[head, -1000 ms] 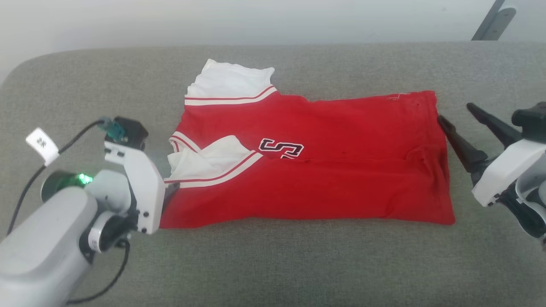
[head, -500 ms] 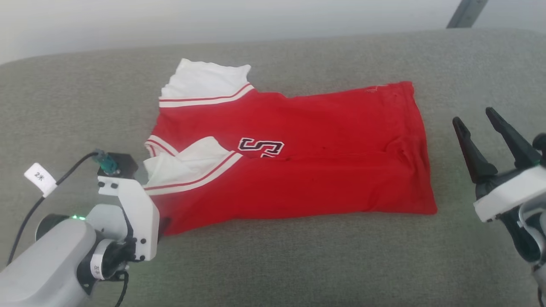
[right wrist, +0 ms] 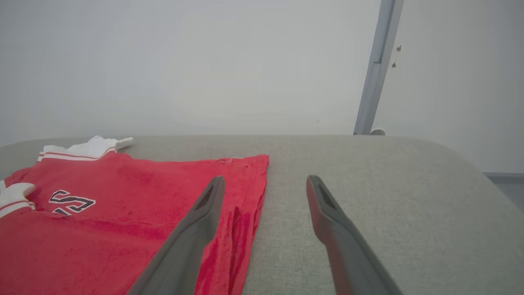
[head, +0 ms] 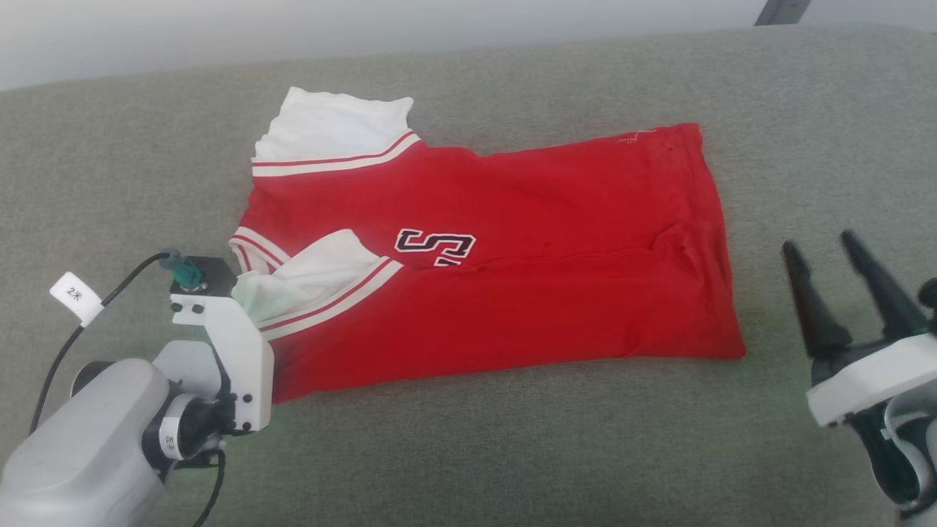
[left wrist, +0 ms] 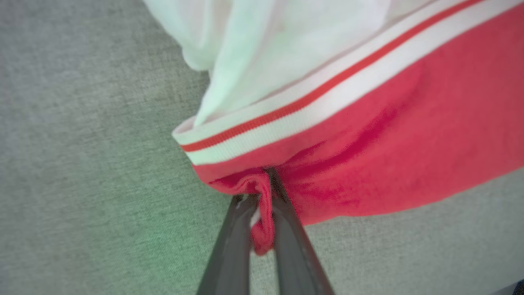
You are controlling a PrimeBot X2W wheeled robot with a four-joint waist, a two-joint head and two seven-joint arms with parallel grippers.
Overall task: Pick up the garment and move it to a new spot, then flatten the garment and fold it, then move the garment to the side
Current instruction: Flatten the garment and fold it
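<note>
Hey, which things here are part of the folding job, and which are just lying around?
Part of the job:
- jersey
- left gripper, shut on the jersey's red corner
- right gripper, open, beside the hem, not touching

Just there:
- grey surface under the jersey
- metal post
- wall

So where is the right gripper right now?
In the head view the right gripper sits at the lower right, jaws open, above the grey cushion just beyond the garment and its right-hand hem, clear of the cloth.
</note>
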